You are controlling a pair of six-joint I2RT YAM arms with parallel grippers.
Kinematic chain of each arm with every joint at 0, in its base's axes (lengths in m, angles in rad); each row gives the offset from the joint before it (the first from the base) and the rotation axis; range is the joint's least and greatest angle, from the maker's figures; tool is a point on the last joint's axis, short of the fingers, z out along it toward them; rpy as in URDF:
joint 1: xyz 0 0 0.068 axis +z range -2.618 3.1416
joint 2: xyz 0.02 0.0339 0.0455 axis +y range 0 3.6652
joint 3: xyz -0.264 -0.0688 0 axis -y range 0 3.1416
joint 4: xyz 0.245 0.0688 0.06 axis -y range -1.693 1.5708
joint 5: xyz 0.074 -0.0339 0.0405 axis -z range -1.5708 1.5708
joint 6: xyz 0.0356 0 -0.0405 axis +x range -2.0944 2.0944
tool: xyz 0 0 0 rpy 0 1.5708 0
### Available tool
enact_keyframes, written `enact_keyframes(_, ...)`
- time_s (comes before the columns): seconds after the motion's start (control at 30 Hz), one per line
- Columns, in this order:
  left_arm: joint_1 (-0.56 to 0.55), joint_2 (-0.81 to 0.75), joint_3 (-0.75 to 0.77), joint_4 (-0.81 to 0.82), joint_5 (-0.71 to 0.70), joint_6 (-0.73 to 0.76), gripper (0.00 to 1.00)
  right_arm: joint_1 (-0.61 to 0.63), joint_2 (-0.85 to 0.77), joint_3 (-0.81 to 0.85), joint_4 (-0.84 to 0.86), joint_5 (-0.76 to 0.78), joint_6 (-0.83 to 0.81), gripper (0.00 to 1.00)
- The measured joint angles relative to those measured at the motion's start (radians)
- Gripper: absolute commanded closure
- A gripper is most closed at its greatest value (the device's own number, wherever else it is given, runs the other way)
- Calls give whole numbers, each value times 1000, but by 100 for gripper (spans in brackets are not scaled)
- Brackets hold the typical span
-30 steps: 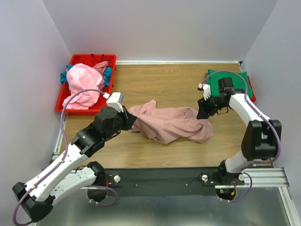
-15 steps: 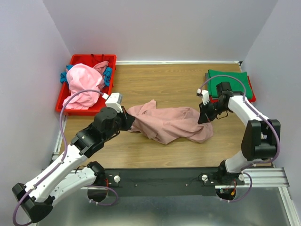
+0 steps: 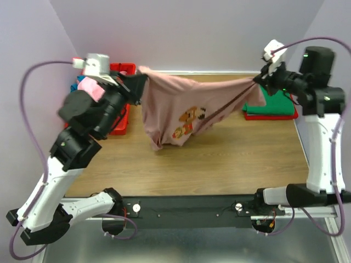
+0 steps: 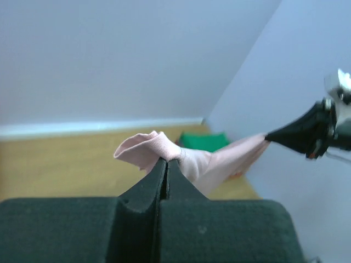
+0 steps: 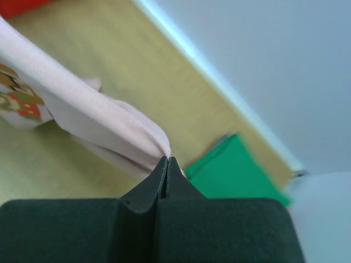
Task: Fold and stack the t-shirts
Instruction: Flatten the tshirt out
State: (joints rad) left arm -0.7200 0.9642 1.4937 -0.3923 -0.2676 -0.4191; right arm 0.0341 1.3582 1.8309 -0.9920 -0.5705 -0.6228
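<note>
The dusty-pink t-shirt with a pixel game-character print hangs stretched in the air between both arms, its lower part drooping toward the table. My left gripper is shut on its left end, a pinched fold of pink cloth at the fingertips. My right gripper is shut on the right end, where the cloth runs off to the left. A folded green t-shirt lies on a red one at the far right of the table. A brighter pink t-shirt sits in the bin, mostly behind my left arm.
The red plastic bin stands at the far left against the wall, largely hidden by the left arm. Purple walls close in the wooden table on three sides. The black rail with the arm bases runs along the near edge.
Both arms have risen high, lifting the dusty-pink t-shirt off the table and spreading it between them. The right gripper closed on the shirt's right end.
</note>
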Motion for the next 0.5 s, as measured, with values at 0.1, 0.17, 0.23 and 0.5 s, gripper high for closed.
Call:
enact_keyframes(0.1,0,56,195,66,28,47,100,1,-14,227,-2,24,2,100)
enact_keyframes(0.17,0,73,288,127,61,66,100,2,-29,359,15,40,6,100)
enact_keyframes(0.23,0,76,356,178,106,76,100,2,-51,448,31,61,18,100)
enact_keyframes(0.5,0,78,484,308,233,72,100,5,-186,535,190,133,66,100)
